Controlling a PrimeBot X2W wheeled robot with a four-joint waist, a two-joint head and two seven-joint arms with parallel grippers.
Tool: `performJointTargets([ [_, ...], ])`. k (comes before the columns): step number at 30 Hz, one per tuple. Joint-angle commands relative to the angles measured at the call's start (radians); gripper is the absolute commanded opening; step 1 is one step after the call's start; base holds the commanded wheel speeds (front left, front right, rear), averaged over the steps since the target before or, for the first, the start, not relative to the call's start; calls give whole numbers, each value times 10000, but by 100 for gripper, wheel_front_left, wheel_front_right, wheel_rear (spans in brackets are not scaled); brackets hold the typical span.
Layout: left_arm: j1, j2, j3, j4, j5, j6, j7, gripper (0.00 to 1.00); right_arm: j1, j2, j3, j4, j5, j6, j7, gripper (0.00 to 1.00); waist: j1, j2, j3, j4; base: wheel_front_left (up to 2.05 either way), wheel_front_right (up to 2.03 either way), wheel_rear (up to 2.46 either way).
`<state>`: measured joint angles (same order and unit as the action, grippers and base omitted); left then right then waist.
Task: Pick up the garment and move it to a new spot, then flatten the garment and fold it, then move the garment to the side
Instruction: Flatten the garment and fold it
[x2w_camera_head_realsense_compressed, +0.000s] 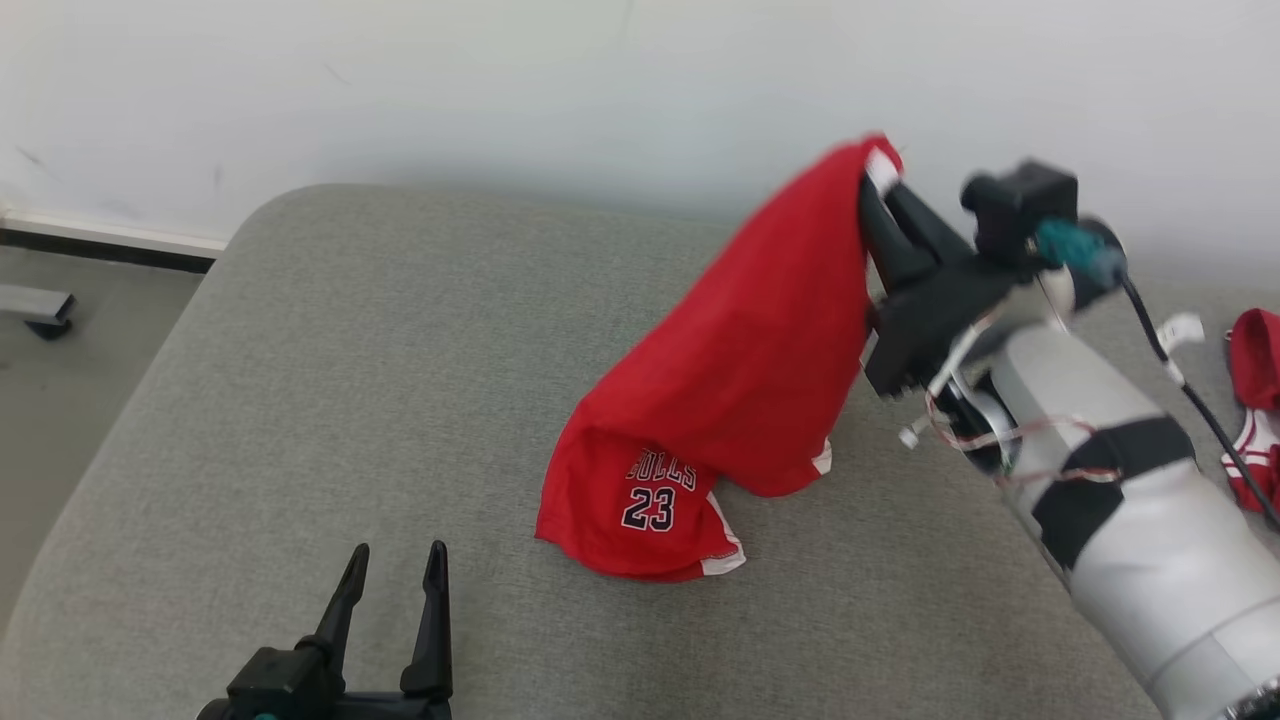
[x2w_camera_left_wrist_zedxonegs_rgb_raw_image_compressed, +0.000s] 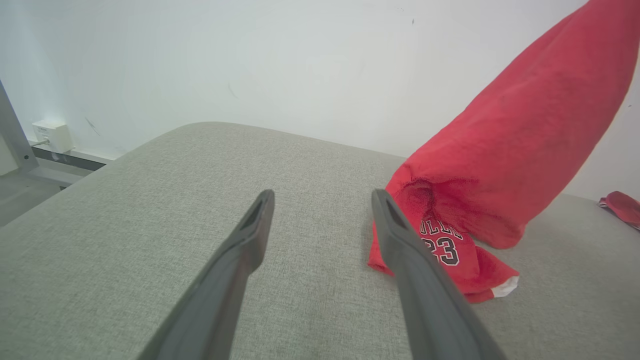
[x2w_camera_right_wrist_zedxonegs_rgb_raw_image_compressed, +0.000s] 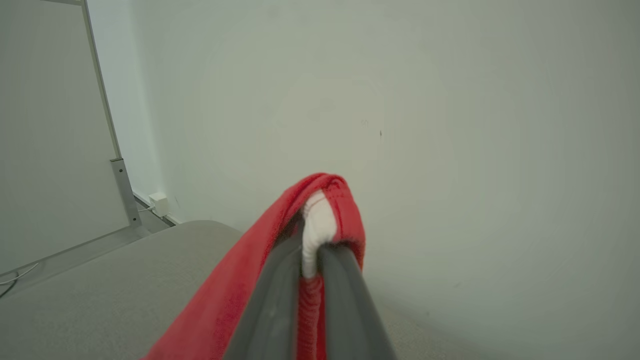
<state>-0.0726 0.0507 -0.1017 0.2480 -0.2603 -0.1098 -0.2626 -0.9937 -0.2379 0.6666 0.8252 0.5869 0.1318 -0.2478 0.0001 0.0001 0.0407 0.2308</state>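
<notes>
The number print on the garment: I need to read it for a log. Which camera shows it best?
Head view: the number print lies unobstructed, facing the camera. Left wrist view: a finger of the left end effector covers its edge. Right wrist view: the hem of the garment, pinched.

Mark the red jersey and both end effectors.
red jersey (x2w_camera_head_realsense_compressed: 740, 370): head view, middle of the lifted cloth.
right end effector (x2w_camera_head_realsense_compressed: 880, 192): head view, between its fingertips, shut on the jersey's trim.
left end effector (x2w_camera_head_realsense_compressed: 398, 552): head view, gap between its open fingertips.
</notes>
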Motion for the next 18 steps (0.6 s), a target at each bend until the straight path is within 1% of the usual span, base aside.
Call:
performJointTargets([
  [1, 86, -4, -1, -20, -106, 32, -32, 100, 323, -125, 35, 84, 109, -25, -93, 0, -1, -1, 16, -124, 0, 0, 0],
  [7, 97, -5, -19, -90, -67, 78, -30, 100, 1700, -895, -308, 278, 450, -25, -174, 0, -1, -1, 38, -471, 0, 0, 0],
  [11, 102, -4, -33, -164, -49, 100, -32, 100, 2866, -1425, -1026, -308, 490, -25, -186, 0, -1, -1, 124, -655, 0, 0, 0],
  [12, 110, -4, -44, -178, -59, 109, -30, 100, 3581, -1597, -1407, -650, 401, -25, -180, 0, -1, -1, 182, -748, 0, 0, 0],
  [14, 97, -5, -78, -167, -61, 100, -32, 100, 4241, -1682, -1806, -1041, 285, -25, -180, 0, -1, -1, 231, -810, 0, 0, 0],
  [18, 20, -5, -122, -160, -76, 96, -32, 100, 5561, -1616, -2615, -1785, 32, -25, -182, 0, -1, -1, 293, -865, 0, 0, 0],
])
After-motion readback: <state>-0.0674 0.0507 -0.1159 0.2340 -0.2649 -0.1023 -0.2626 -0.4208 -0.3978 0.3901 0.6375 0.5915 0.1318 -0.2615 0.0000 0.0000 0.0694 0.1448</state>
